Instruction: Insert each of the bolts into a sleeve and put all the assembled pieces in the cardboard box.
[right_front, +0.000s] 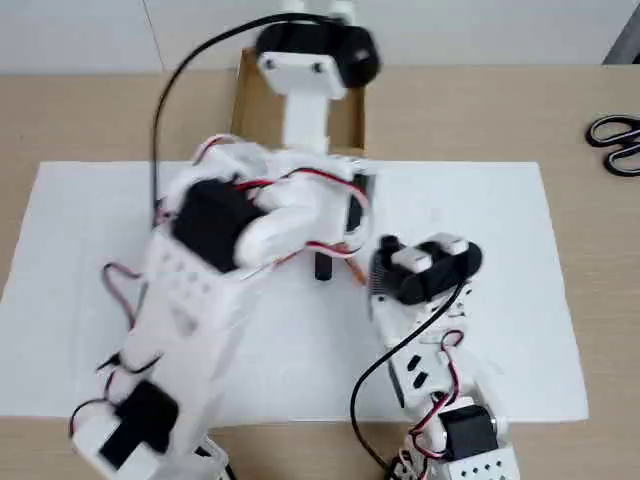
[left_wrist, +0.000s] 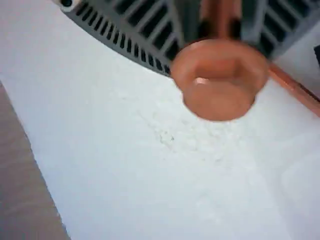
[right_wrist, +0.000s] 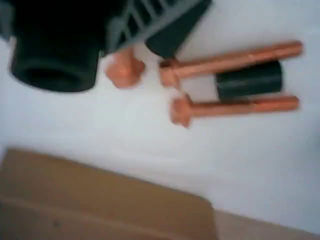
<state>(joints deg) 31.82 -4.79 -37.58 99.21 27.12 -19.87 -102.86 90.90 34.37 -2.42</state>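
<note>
From above, the left arm stretches over the white sheet toward the right gripper; I cannot tell that one's grip. The cardboard box sits behind them.

At the left wrist, the left gripper is clamped on a copper bolt, whose head points toward the camera.

At the right wrist, two loose bolts lie on either side of a black sleeve, near the box.

Soft, even light falls on the counter. The white sheet is bright. The arms throw only faint grey shadows on it. In the left wrist view the bolt head is close and fuzzy. The right wrist view's bolts look smeared.
</note>
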